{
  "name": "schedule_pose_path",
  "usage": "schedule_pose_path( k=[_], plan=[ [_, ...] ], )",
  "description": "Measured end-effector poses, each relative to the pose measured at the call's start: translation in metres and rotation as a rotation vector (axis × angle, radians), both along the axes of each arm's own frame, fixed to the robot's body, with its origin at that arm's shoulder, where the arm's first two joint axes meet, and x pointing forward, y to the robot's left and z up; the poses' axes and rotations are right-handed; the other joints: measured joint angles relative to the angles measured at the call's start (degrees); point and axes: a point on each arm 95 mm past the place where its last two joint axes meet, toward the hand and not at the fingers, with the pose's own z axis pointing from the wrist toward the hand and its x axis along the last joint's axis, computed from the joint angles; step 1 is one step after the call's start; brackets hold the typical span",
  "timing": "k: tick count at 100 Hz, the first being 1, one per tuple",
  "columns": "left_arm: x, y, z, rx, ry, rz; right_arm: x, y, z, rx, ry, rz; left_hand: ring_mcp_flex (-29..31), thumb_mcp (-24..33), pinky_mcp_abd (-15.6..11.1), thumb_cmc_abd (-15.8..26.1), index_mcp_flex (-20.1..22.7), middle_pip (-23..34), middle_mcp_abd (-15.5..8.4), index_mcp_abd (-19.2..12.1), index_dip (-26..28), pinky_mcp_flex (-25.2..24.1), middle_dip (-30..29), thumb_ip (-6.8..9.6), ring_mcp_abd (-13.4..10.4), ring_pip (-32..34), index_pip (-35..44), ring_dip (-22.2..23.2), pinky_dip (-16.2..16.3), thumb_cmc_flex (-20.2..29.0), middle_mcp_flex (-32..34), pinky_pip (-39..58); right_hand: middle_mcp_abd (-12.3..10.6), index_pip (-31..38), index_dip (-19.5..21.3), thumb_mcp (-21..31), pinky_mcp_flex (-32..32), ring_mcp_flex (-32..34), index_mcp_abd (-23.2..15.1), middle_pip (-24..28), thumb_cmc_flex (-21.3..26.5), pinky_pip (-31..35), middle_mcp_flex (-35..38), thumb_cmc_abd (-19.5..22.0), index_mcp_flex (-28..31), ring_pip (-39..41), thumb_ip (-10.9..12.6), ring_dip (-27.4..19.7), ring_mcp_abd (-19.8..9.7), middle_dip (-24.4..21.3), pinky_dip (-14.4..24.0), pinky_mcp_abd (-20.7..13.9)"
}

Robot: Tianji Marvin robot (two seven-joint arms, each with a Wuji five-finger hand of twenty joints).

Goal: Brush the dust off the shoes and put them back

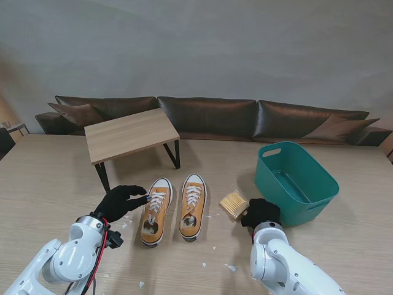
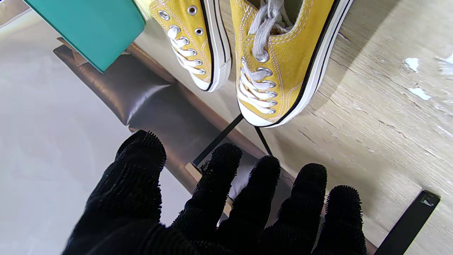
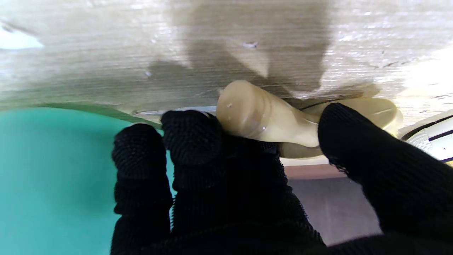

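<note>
Our right hand point(image 1: 261, 212) grips the brush point(image 1: 234, 204); our left hand point(image 1: 121, 201), fingers spread, holds nothing. Both yellow sneakers point(image 1: 174, 208) sit mid-tabletop, seemingly not yet brushed.

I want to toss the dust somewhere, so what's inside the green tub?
The green tub looks empty: its bare floor shows. The corner behind its near wall is hidden from the stand's camera.

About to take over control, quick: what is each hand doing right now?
Left hand: open, fingers spread, holding nothing, beside the left shoe.
Right hand: shut on the brush, fingers around its handle.
</note>
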Motion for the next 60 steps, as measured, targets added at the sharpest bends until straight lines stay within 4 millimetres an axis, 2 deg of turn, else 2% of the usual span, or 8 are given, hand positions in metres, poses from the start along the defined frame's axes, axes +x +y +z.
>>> schedule_pose_path(
  k=[9, 40, 60],
  plan=[
    [0.000, 0.000, 0.000, 0.000, 0.000, -0.001, -0.001, -0.001, 0.002, -0.001, -0.009, -0.003, 0.00, 0.00, 0.00, 0.00, 0.00, 0.00, 0.04, 0.00, 0.00, 0.00, 0.00, 0.00, 0.00, 0.00, 0.00, 0.00, 0.00, 0.00, 0.00, 0.00, 0.05, -1.97, -1.40, -1.22, 0.00, -1.09, -0.07, -0.01, -0.65, -1.23, -0.67, 0.00, -0.37, -0.87, 0.00, -0.56, 0.08, -0.69, 0.00, -0.04],
    [0.000, 0.000, 0.000, 0.000, 0.001, -0.003, -0.006, -0.004, 0.018, 0.040, -0.061, -0.013, 0.00, 0.00, 0.00, 0.00, 0.01, 0.00, 0.09, 0.01, 0.00, 0.00, 0.00, 0.00, 0.00, 0.00, 0.00, 0.00, 0.00, 0.00, 0.00, 0.00, 0.27, -2.06, -1.77, -5.28, 0.00, -2.32, -0.10, -0.11, -2.12, -1.24, -1.31, 0.04, -0.48, -2.05, 0.00, -1.13, 1.16, -2.21, 0.00, -0.03],
    [0.000, 0.000, 0.000, 0.000, 0.001, -0.003, -0.009, -0.003, 0.021, 0.094, -0.063, -0.028, 0.00, 0.00, 0.00, 0.00, 0.01, 0.00, 0.10, 0.01, 0.00, 0.00, 0.00, 0.00, 0.00, 0.00, 0.00, 0.00, 0.00, 0.00, 0.00, 0.00, 0.42, -2.16, -2.15, -5.25, -0.86, -2.30, -0.11, -0.72, -2.12, -1.24, -1.27, 0.05, -0.48, -2.75, 0.00, -1.68, 1.41, -2.87, 0.00, 0.19]
  ],
)
